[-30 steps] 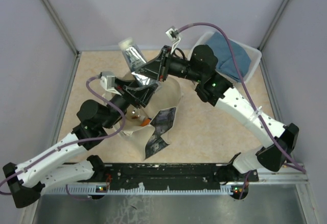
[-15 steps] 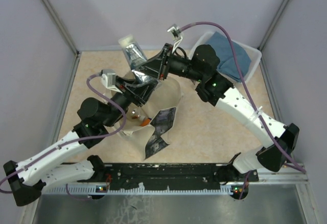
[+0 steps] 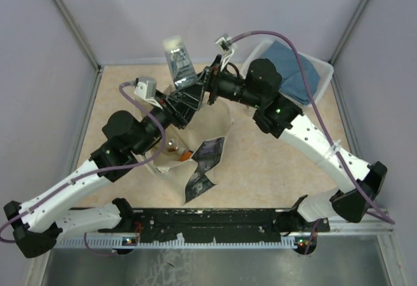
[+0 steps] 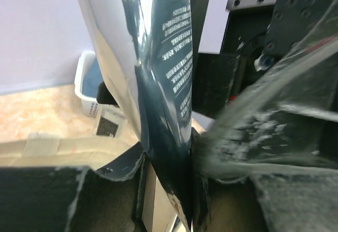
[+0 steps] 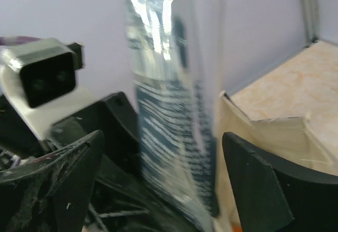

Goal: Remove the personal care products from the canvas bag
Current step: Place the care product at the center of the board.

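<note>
A personal care product, a dark blue and silver tube (image 3: 179,61) with a pale end, stands nearly upright above the open canvas bag (image 3: 218,120). My left gripper (image 3: 184,99) is shut on its lower crimped end; in the left wrist view the tube (image 4: 163,84) is pinched between the pads of that gripper (image 4: 169,189). My right gripper (image 3: 196,89) is open, and its fingers stand wide on either side of the tube (image 5: 169,126) without touching it. An orange-marked product (image 3: 186,156) lies inside the bag.
A white plastic basket (image 3: 324,71) with a blue folded cloth (image 3: 293,68) sits at the back right, close behind the right arm. The bag's printed panel (image 3: 203,162) hangs toward the near edge. Both arms crowd over the bag's mouth.
My right gripper has let go of the tube and opened wide. My left gripper has closed on the tube's lower end, and the tube has swung from tilted left to nearly upright.
</note>
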